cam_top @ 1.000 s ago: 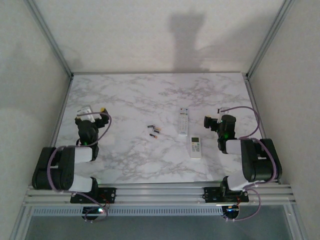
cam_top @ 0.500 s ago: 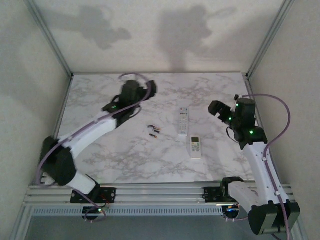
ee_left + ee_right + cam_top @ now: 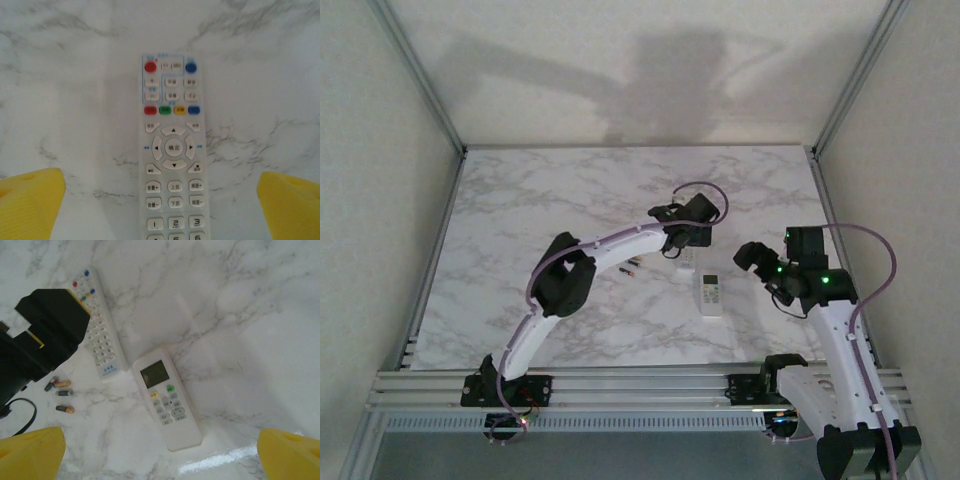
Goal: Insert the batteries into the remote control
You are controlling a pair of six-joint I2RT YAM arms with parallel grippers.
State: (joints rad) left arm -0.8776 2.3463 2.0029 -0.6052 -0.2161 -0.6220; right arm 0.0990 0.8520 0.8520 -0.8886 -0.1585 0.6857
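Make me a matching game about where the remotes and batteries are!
1. long white plastic remote with coloured buttons
2. short white plastic remote with grey screen
3. tiny dark cylinder batteries with orange ends

A. clustered on bare marble
B. nearest the table's front edge
C. under the open left tool

Pairs: 1-C, 2-B, 3-A
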